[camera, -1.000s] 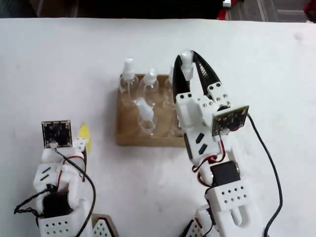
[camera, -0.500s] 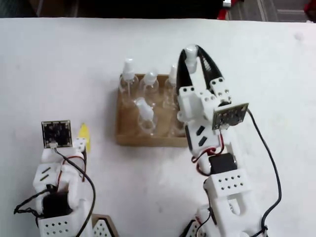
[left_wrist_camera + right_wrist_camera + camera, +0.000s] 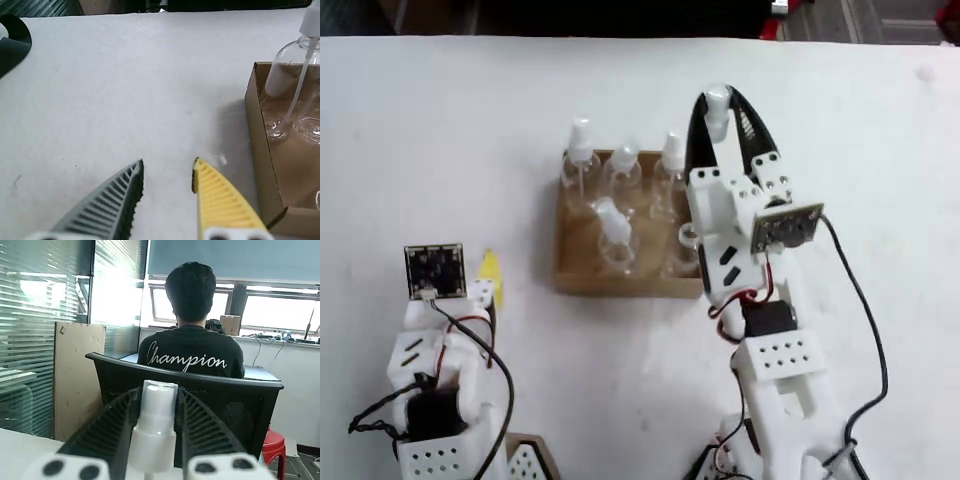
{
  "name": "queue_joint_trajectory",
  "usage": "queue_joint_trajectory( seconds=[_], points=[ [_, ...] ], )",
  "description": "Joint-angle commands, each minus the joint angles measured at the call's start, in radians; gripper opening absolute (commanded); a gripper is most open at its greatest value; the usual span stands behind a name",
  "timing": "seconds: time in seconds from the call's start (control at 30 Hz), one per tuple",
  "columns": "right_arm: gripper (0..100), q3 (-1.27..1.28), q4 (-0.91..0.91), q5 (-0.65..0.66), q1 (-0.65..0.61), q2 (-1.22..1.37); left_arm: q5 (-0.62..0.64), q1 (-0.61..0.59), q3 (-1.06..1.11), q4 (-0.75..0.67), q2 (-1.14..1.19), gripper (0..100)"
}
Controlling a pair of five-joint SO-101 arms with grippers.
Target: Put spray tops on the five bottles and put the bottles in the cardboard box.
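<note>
The cardboard box [image 3: 570,275] sits mid-table and holds several clear bottles with white spray tops; one bottle [image 3: 613,232] leans, the others such as the back-left bottle [image 3: 580,160] stand upright. My right gripper [image 3: 719,100] hangs over the box's far right corner, shut on a white spray top [image 3: 152,427]; what hangs below that top is hidden. My left gripper [image 3: 167,175] rests open over bare table left of the box, its yellow finger [image 3: 491,270] pointing away from me. In the left wrist view the box wall [image 3: 259,145] and one bottle [image 3: 292,85] stand beside it.
The white table stretches wide to the left, right and behind the box. A dark curved object [image 3: 14,42] lies at the far left. Beyond the table a person sits in a black chair [image 3: 200,385], back turned.
My right arm has shifted to the right and slightly farther back with the spray top, uncovering the box's back-right bottle. The left arm has kept still.
</note>
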Motion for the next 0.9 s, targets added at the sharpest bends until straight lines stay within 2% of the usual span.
queue_joint_trajectory(
  seconds=[0.0,0.87],
  points=[
    [1.6,-0.044,-0.048,0.009,0.012,0.024,-0.009,0.015,-0.012,-0.025,-0.007,15],
    [1.9,0.190,-0.053,0.008,-0.019,0.010,-0.009,0.015,-0.011,-0.038,-0.007,15]
  ],
)
